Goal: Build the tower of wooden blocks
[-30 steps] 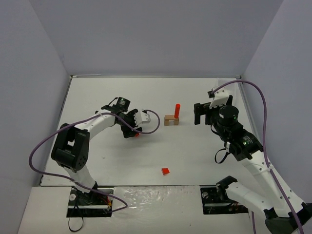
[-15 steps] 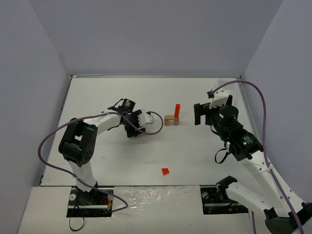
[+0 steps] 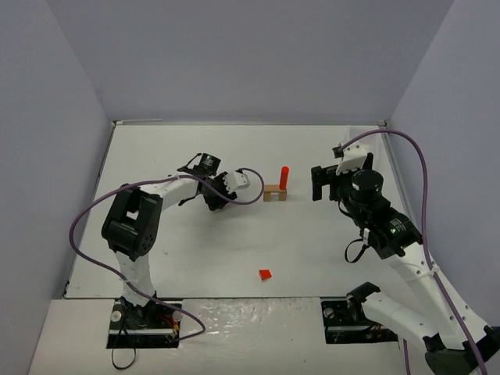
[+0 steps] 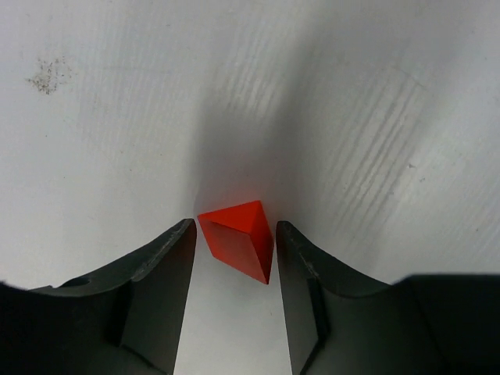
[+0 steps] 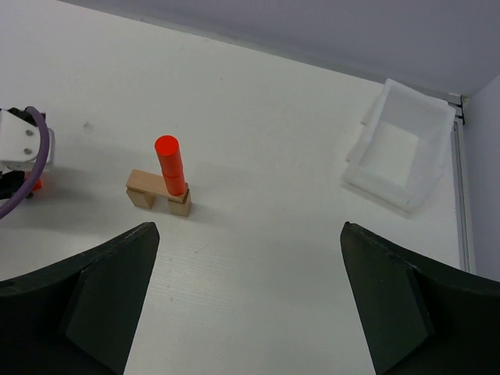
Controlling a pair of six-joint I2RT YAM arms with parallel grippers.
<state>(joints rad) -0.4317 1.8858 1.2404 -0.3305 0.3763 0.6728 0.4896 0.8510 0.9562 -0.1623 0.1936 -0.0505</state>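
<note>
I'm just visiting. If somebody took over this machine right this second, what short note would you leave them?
Left gripper: fingers flank a red wedge on the table; firm grip unclear.
Right gripper: open, empty, hovering.
Done: red cylinder stands upright on the tan block.
To do: add that wedge, then the second wedge lying alone nearer the front.
</note>
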